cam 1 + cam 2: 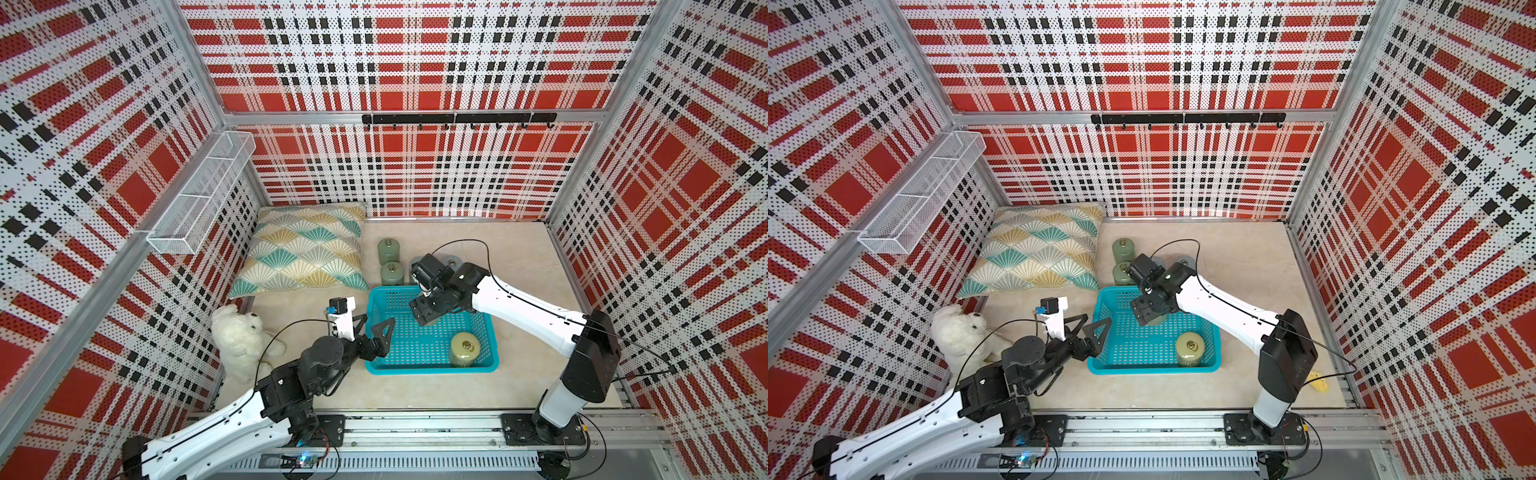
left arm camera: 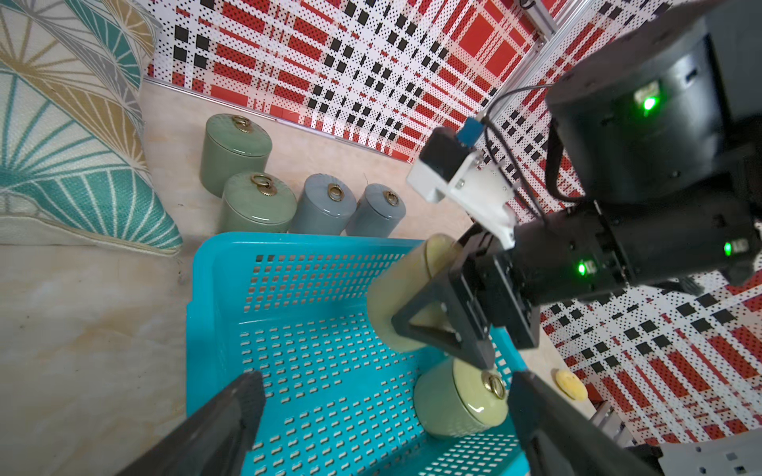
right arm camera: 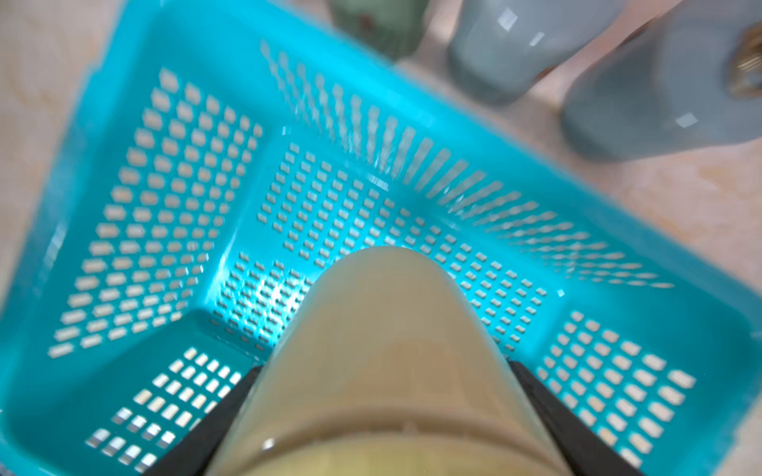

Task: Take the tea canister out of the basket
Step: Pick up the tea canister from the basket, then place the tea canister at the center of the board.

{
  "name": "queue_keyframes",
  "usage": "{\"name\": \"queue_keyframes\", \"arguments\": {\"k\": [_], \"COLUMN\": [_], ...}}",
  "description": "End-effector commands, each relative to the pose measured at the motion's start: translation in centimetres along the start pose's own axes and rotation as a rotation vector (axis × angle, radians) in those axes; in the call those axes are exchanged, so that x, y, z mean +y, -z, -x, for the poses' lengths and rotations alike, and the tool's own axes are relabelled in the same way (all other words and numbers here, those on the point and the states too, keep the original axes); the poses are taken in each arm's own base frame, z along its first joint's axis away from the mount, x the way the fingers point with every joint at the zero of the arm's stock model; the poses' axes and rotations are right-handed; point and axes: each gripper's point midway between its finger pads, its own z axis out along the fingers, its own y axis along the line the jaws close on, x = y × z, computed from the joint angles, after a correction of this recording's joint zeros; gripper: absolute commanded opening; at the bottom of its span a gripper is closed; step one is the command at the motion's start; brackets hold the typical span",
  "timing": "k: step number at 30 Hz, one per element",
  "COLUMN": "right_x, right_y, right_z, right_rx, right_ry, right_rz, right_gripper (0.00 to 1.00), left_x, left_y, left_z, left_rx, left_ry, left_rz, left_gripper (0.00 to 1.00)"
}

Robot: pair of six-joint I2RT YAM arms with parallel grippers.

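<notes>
The turquoise basket [image 1: 432, 370] [image 1: 1154, 369] sits mid-table. My right gripper [image 3: 384, 366] is shut on a pale yellow-green tea canister [image 3: 383, 309] [image 2: 402, 288], holding it tilted above the basket's far half; in both top views the arm mostly hides it. A second yellow-green canister [image 1: 465, 349] [image 2: 457, 402] with a brass ring stands upright in the basket's near right corner. My left gripper [image 1: 379, 319] [image 2: 383, 383] is open at the basket's left rim, with nothing between its fingers.
Two green canisters [image 1: 388, 249] [image 1: 392, 272] and two grey ones [image 2: 325, 204] [image 2: 377, 210] stand on the table just behind the basket. A patterned pillow [image 1: 303, 249] lies back left, a white plush toy [image 1: 241, 336] at the left, a white wire rack [image 1: 199, 195] on the wall.
</notes>
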Motion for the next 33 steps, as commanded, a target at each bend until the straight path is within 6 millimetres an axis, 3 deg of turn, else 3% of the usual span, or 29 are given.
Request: {"name": "queue_keyframes", "arguments": {"k": [1,6,16,25,33], "right_x": [-1.2,-3.3,-8.3,-13.6,-14.9], "right_y": [2.3,2.6,0.5,-3.8,-8.1], "right_z": [4.2,8.5,16.0,19.3,20.2], "right_rx": [-0.107,-0.169,-0.257,-0.303,-0.312], "right_ry": [-0.027,-0.083,-0.213,-0.346,-0.361], "right_rz": [-0.008,-0.044,-0.071,-0.1,-0.13], "right_gripper": [0.71,0.73,0.72,0.73,0.74], "left_x": [-0.1,0.0,-0.5,-1.1,-1.4], "left_y": [0.1,0.0,-0.3,-0.6,-1.2], "left_z": [0.7,1.2,0.8,0.8,0.4], "left_rx": [-0.045,-0.066,-0.053,-0.04,-0.015], "left_ry": [0.015,0.018,0.028,0.034,0.029], "left_rz": [-0.004,0.009,-0.019,-0.031,-0.024], "left_gripper": [0.99,0.99,0.99,0.99,0.99]}}
